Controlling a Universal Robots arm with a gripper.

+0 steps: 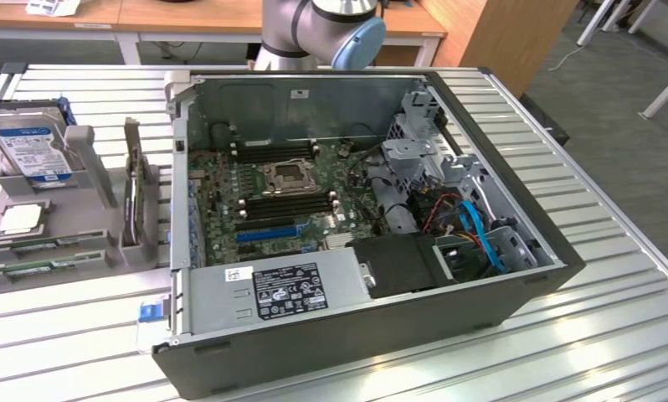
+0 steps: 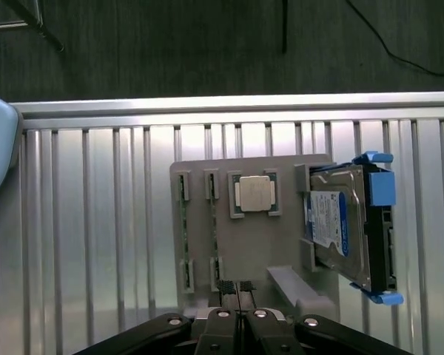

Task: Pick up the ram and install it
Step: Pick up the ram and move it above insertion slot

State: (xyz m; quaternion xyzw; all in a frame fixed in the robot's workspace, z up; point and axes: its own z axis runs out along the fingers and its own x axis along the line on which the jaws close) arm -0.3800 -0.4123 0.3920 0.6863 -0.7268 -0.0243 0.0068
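Two ram sticks lie edge-up in slots of a grey holder (image 2: 251, 244); the nearer one (image 2: 213, 188) and the other (image 2: 183, 188) show green ends. In the exterior view the ram sticks (image 1: 38, 244) sit at the holder's front, at the exterior view's left of the open computer case (image 1: 367, 335). My gripper (image 2: 235, 288) hangs above the holder's edge, high above the sticks. Its fingers are shut together with nothing between them. The motherboard's black memory slots (image 1: 291, 201) lie beside the CPU socket (image 1: 285, 174).
The holder also carries a CPU chip (image 2: 255, 194), a hard drive (image 2: 340, 222) in blue rails and an upright expansion card (image 1: 133, 188). The arm's base (image 1: 311, 29) stands behind the case. A blue slot (image 1: 269, 230), power supply (image 1: 284, 289) and cables (image 1: 480, 230) are in the case.
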